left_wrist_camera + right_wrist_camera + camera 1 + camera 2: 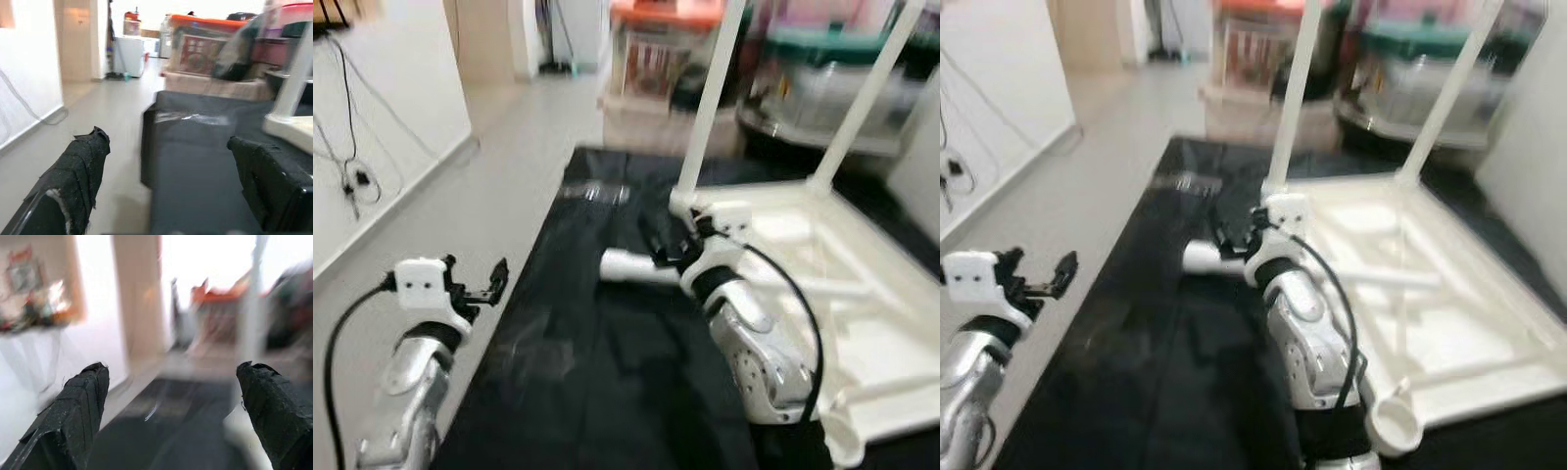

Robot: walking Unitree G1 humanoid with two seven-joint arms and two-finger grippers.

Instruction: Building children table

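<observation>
upturned white table top [862, 294] on black mat [607, 362], two legs fitted, upright at far corners. loose white leg [631, 266] across table top, one end out over mat, just beside right gripper [668, 253]; fingers spread wide per wrist view, nothing held. left gripper [480, 286] wide, idle over mat's edge. risk: blurred frames, round leg rolling away if nudged.

Home: tiled hallway, storage bins [661, 49]
</observation>
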